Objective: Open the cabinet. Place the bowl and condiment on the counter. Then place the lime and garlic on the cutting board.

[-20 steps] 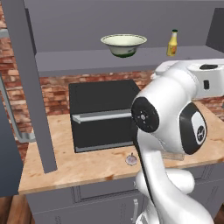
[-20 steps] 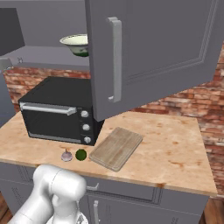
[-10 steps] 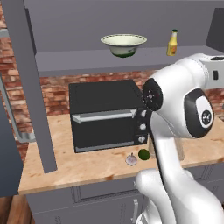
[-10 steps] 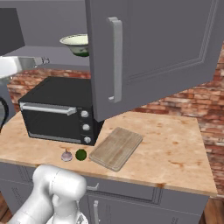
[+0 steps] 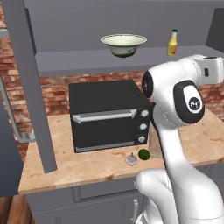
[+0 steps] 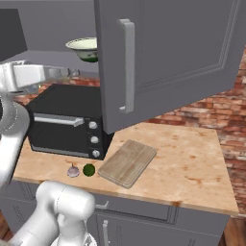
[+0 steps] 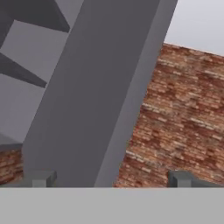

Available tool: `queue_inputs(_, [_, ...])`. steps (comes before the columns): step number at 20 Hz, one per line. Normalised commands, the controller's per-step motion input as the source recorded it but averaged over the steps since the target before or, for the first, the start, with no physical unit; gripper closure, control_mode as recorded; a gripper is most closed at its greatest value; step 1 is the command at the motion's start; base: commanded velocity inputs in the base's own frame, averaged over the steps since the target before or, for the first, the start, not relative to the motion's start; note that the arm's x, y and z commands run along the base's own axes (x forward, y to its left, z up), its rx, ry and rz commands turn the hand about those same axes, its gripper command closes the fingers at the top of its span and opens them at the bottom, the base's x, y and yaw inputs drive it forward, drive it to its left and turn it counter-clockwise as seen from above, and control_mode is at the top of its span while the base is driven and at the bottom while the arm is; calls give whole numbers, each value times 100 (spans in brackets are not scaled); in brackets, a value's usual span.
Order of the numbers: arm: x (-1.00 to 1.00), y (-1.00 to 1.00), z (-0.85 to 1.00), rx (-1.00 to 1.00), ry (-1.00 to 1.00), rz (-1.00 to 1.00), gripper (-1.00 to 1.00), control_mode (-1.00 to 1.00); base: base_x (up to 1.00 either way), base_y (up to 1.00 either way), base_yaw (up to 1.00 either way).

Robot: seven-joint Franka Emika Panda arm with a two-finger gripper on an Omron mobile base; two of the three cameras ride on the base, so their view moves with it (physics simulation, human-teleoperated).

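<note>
Cabinet [image 6: 168,57] doors stand open; bowl [image 5: 123,44] and condiment [image 5: 173,43] still on its shelf, lime [image 5: 143,154] and garlic [image 5: 131,159] on table [image 6: 192,163] beside, not on, cutting board [image 6: 128,162]; pincer [image 7: 109,178] open, empty.

Bowl [image 5: 123,44] and condiment [image 5: 173,43] sit on the shelf inside my open cabinet [image 6: 163,53], bowl to the left, above the oven [image 5: 108,114]; garlic [image 6: 72,170] and lime [image 6: 89,169] lie side by side on the surface [image 6: 192,163], just left of the cutting board [image 6: 127,162].
</note>
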Motion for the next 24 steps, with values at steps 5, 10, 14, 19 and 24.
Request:
queue_inputs(5, [41, -13, -15, 0, 6, -15, -100, -100, 0, 0, 0])
queue_inputs(10, [19, -37, 0, 0, 6, -8, -100, -100, 0, 0, 0])
queue_inputs(14, [22, -31, -4, 0, 5, -7, -100, -100, 0, 0, 0])
queue_inputs(19, [33, -17, -26, 0, 10, -6, -100, -100, 0, 0, 0])
queue_inputs(24, [14, -27, -10, 0, 11, -5, -100, -100, 0, 0, 0])
